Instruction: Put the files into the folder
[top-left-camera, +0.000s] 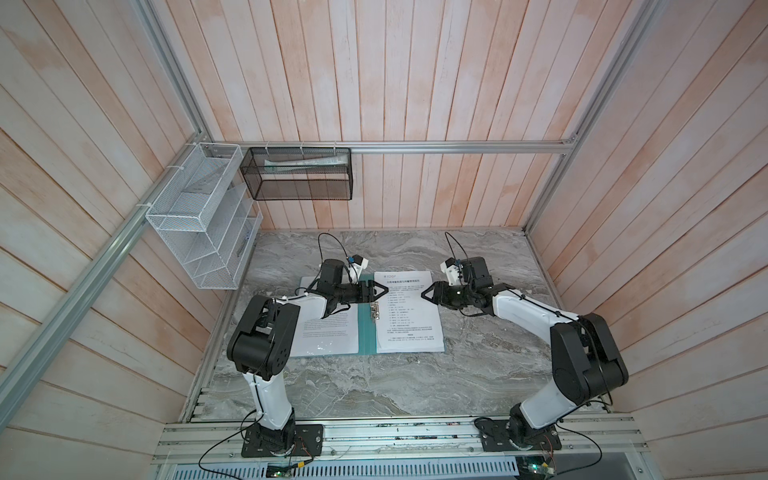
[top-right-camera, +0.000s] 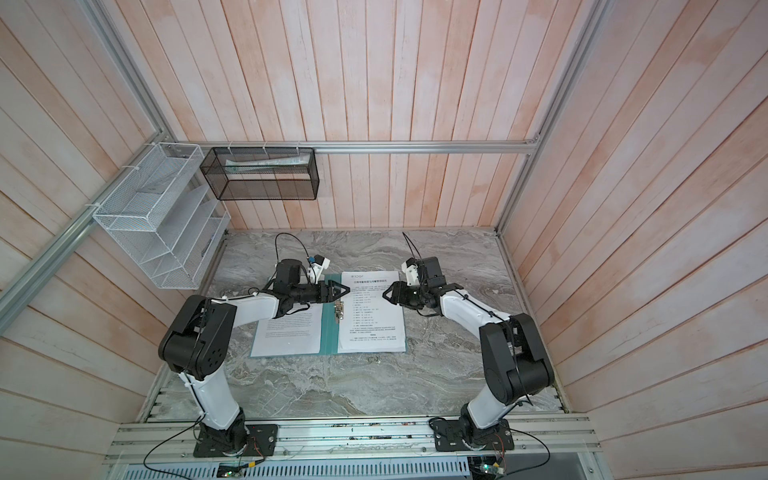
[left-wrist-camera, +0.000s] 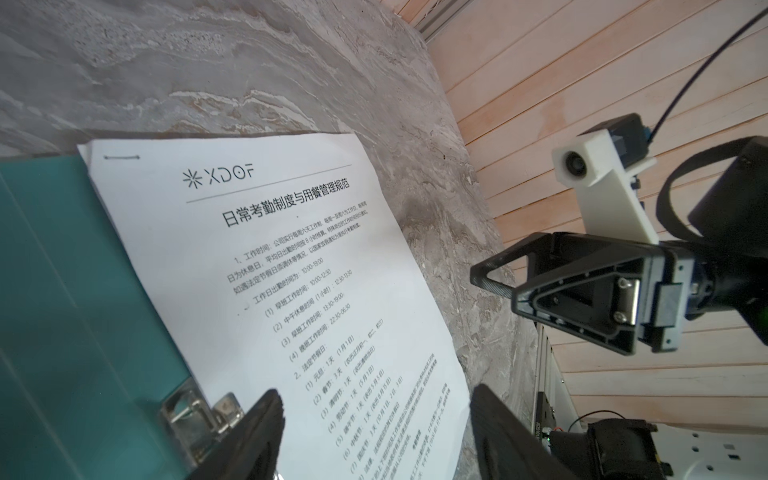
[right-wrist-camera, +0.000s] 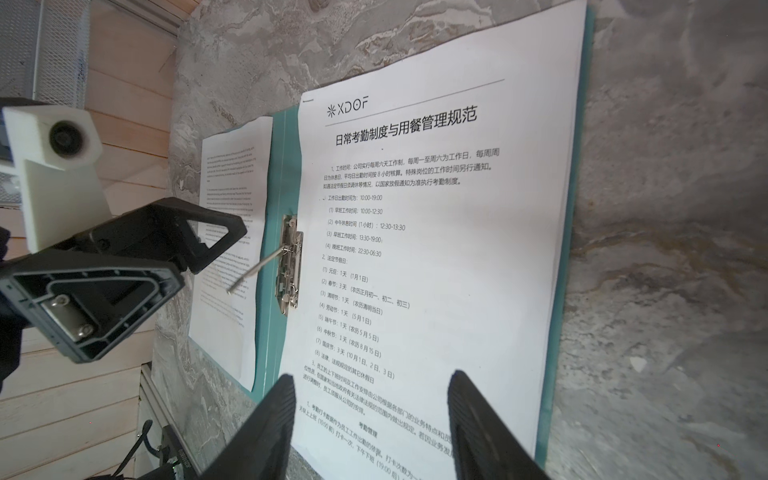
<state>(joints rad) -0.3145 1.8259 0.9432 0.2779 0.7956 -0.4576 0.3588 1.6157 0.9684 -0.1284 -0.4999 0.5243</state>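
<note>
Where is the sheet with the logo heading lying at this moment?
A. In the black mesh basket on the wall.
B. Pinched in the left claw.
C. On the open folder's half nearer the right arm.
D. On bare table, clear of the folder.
C: in both top views the logo sheet lies flat on the open folder, on the right arm's side of the metal clip.

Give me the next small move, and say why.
Probably lower the left gripper onto the raised clip lever and press it flat. The logo sheet already lies on the folder's right half beside the clip, and the right gripper also hovers open and empty.
</note>
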